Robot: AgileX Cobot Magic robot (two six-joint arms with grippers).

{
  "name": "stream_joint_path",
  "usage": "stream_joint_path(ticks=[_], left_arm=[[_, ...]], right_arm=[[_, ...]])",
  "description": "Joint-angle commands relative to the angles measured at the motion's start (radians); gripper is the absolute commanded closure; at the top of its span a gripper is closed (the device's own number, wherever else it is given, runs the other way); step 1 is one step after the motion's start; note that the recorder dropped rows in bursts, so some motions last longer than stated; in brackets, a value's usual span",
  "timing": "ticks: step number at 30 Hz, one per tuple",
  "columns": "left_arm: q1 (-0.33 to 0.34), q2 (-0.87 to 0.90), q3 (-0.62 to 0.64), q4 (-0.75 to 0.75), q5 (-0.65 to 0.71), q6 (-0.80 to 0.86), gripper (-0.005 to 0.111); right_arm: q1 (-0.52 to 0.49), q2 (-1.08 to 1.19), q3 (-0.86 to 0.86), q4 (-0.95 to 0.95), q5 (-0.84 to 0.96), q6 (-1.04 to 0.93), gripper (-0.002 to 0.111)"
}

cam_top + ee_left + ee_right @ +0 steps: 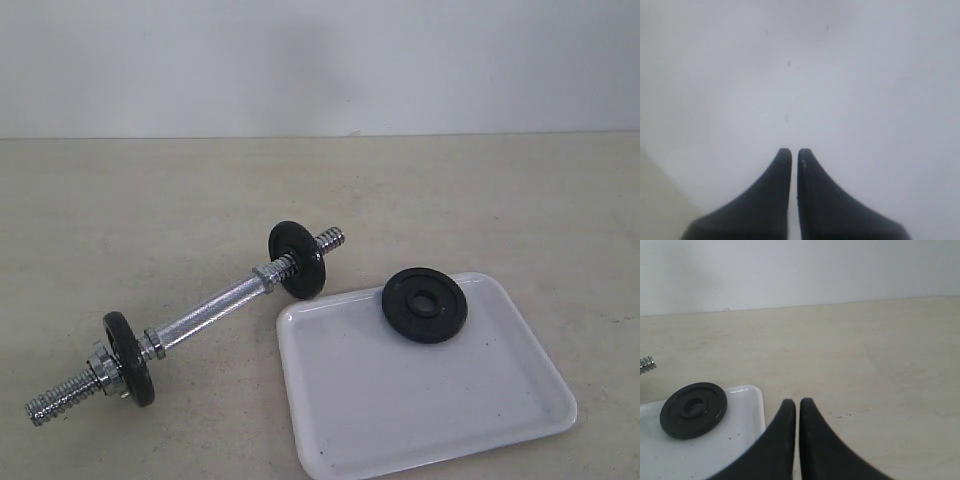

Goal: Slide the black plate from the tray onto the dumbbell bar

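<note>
The black plate (425,305) lies flat on the tray (400,410), near its rim; the dumbbell bar (210,313) rests on the desk (150,200) just beside; my left hand (794,152) and right hand (797,402) are each closed, pinching nothing.

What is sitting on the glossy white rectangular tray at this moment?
Only the small round black cast-iron plate, lying flat near one rim of the glossy white rectangular tray. The patch of tray beneath the plate is covered and cannot be seen.

Bare lab tabletop (150,200), plain white wall (300,60)
</note>
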Motion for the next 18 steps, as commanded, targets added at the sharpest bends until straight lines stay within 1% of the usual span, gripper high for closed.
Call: stream_joint_path(ticks=[1,4,6,7,8,9,10,11,12,13,14,16,18], left_arm=[[0.000,-0.003,-0.012,-0.039,-0.272,-0.251,0.102],[0.000,-0.003,-0.036,0.025,-0.467,-0.283,0.102],[0.000,-0.003,-0.059,0.111,-0.595,-0.287,0.102],[0.000,-0.003,-0.095,0.185,-0.713,-0.287,0.102],[0.000,-0.003,-0.117,0.220,-0.753,-0.285,0.102],[0.000,-0.003,-0.165,0.285,-0.773,-0.257,0.102],[0.000,-0.003,-0.193,0.325,-0.764,-0.231,0.102],[0.000,-0.003,-0.248,0.405,-0.750,-0.198,0.102],[0.000,-0.003,-0.281,0.450,-0.750,-0.188,0.102],[0.000,-0.003,-0.346,0.529,-0.750,-0.168,0.102],[0.000,-0.003,-0.386,0.561,-0.745,-0.146,0.102],[0.000,-0.003,-0.544,0.651,-0.724,-0.051,0.102],[0.000,0.026,-0.669,0.712,-0.724,-0.033,0.102]], right_arm=[[0.001,-0.004,-0.001,-0.008,-0.005,-0.003,0.108],[0.001,-0.004,-0.001,-0.008,-0.005,-0.003,0.108],[0.001,-0.004,-0.001,-0.008,-0.005,-0.003,0.108],[0.001,-0.004,-0.001,-0.008,-0.005,-0.003,0.108],[0.001,-0.004,-0.001,-0.008,-0.005,-0.003,0.108],[0.001,-0.004,-0.001,-0.008,-0.005,-0.003,0.108],[0.001,-0.004,-0.001,-0.008,-0.005,-0.003,0.108],[0.001,-0.004,-0.001,-0.008,-0.005,-0.003,0.108],[0.001,-0.004,-0.001,-0.008,-0.005,-0.003,0.108],[0.001,-0.004,-0.001,-0.008,-0.005,-0.003,0.108],[0.001,-0.004,-0.001,-0.008,-0.005,-0.003,0.108],[0.001,-0.004,-0.001,-0.008,-0.005,-0.003,0.108],[0.001,-0.004,-0.001,-0.008,-0.005,-0.003,0.108]])
